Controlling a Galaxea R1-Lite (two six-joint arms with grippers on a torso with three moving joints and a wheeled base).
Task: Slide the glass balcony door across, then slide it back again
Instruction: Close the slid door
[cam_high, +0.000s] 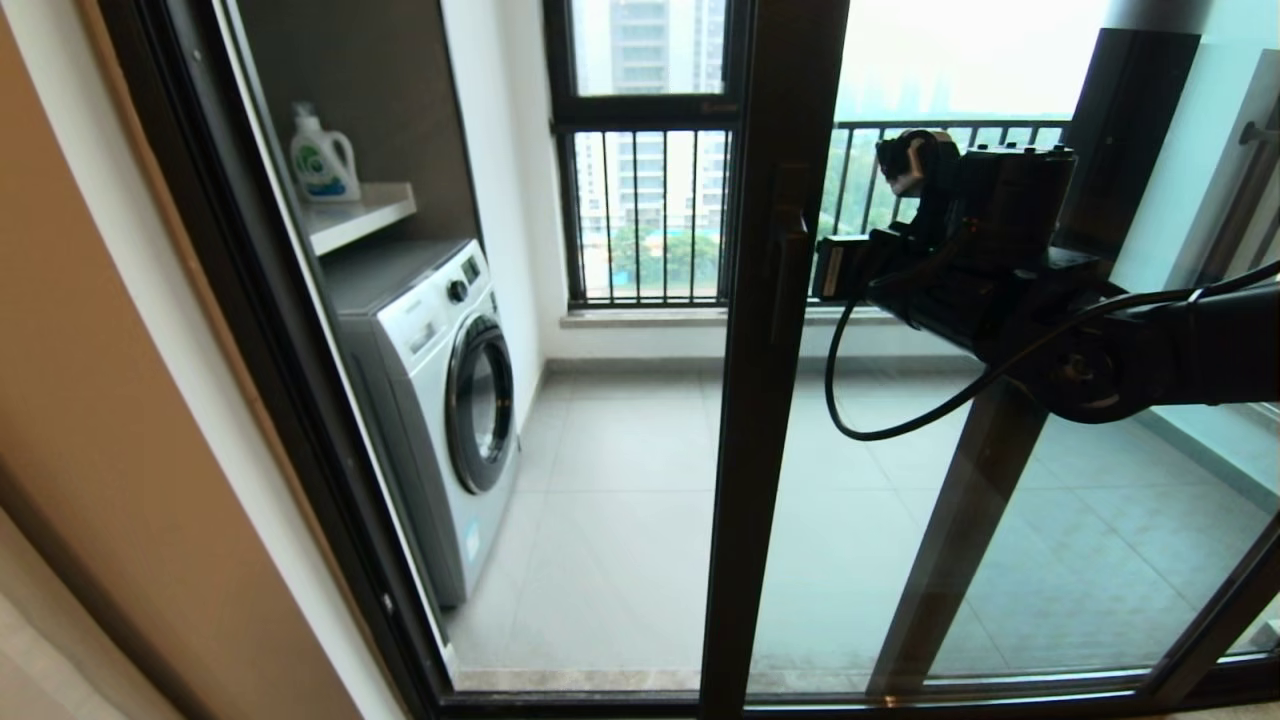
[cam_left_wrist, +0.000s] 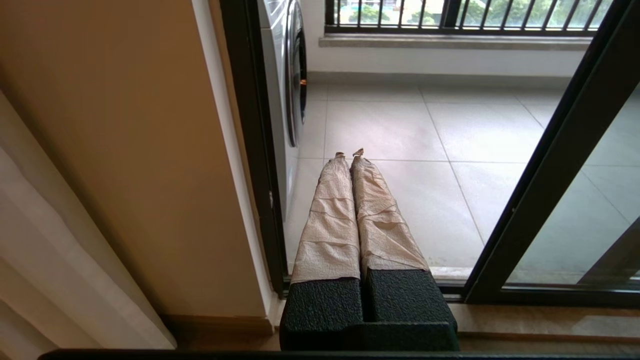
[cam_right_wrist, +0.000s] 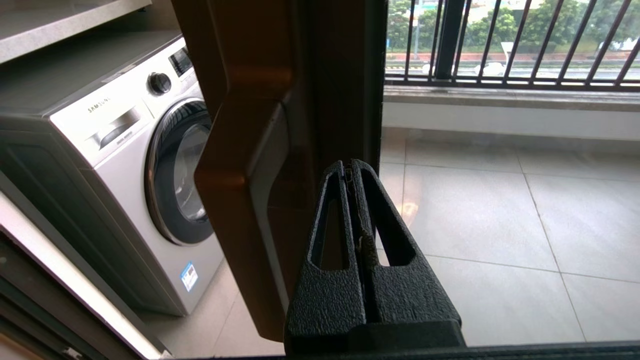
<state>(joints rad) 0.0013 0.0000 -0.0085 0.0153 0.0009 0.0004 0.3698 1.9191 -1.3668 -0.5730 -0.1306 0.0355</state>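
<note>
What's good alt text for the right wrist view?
The right gripper, fingers shut on nothing, points at the brown upright of the glass balcony door, just beside its handle. A white washing machine stands beyond the opening, with tiled floor and window railing bars behind the glass.

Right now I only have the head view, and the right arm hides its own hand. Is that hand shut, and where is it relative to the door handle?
Observer: The right hand is shut, fingers pressed together, holding nothing.
Operator: And the handle?
Observer: The hand's tip sits just beside the slim dark brown metal handle on the upright of the tall clear glass balcony door, on the glass side. I cannot tell whether it touches.
Operator: Where is the left hand?
Observer: The left hand, shut, with tan wrapped fingers, is low down, facing the open gap between the wall jamb and the door frame.
</note>
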